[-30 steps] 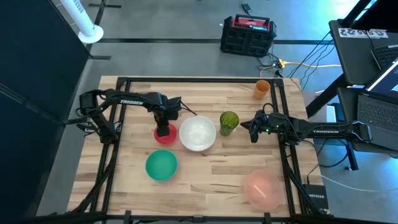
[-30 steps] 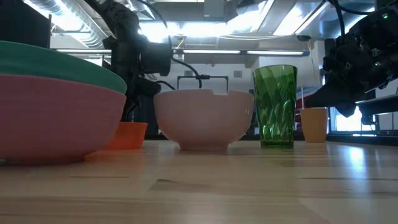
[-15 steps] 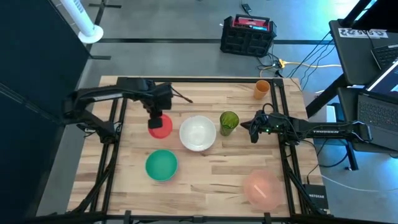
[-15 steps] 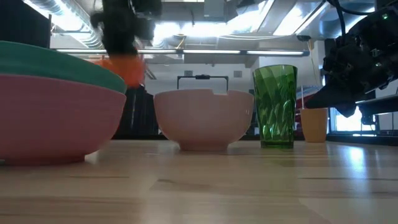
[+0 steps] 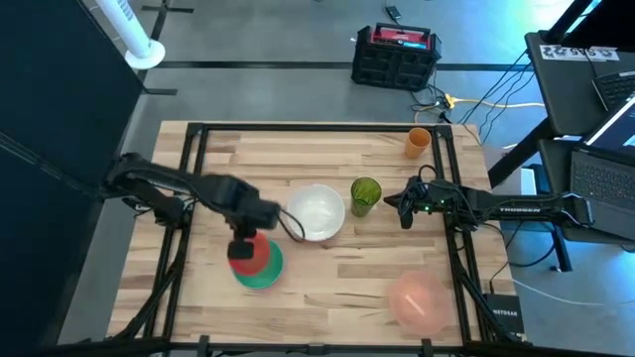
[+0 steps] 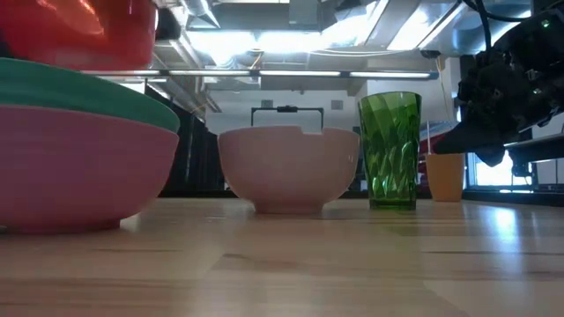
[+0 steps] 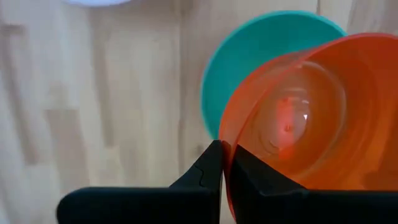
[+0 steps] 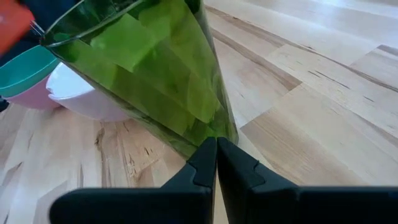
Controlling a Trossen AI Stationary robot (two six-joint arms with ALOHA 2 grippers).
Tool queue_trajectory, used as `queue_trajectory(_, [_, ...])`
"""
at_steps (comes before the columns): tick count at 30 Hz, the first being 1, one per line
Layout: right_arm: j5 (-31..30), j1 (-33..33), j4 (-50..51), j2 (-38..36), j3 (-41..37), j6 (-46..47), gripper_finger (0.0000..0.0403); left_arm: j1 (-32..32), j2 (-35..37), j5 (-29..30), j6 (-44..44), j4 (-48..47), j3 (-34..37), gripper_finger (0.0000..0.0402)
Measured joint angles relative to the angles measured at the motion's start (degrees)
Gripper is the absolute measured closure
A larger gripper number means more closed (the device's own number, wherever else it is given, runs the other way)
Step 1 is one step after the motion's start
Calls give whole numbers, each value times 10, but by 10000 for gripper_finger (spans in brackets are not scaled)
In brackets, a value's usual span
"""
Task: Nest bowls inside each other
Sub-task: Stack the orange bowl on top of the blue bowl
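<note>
Red bowl (image 5: 250, 252) now hangs over the teal bowl (image 5: 266, 274) lower left, pinched by the left gripper (image 7: 224, 163). It was up by the white bowl (image 5: 316, 212) before. Right gripper (image 8: 216, 155) sits clenched, empty.

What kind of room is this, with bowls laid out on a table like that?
Probably a robotics lab or workshop. A butcher-block table stands on a bare concrete floor, open laptops sit on a bench alongside with cables trailing across the floor, and the low view shows exposed ceiling ducts.
</note>
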State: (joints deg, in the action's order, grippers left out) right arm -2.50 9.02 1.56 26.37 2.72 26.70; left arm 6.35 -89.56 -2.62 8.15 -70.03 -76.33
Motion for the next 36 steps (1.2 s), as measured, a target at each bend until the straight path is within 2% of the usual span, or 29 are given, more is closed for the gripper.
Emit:
queue_trajectory(6, [17, 0, 0, 0, 0, 0, 403, 73, -29, -9, 58, 55, 44, 401])
queue_trajectory(13, [28, 0, 0, 0, 0, 0, 403, 74, -30, -25, 60, 81, 78, 394])
queue_trajectory(18, [28, 0, 0, 0, 0, 0, 403, 70, -29, -33, 63, 107, 78, 363])
queue_trajectory(36, [27, 0, 1, 0, 0, 0, 403, 59, -29, -37, 52, 64, 78, 262])
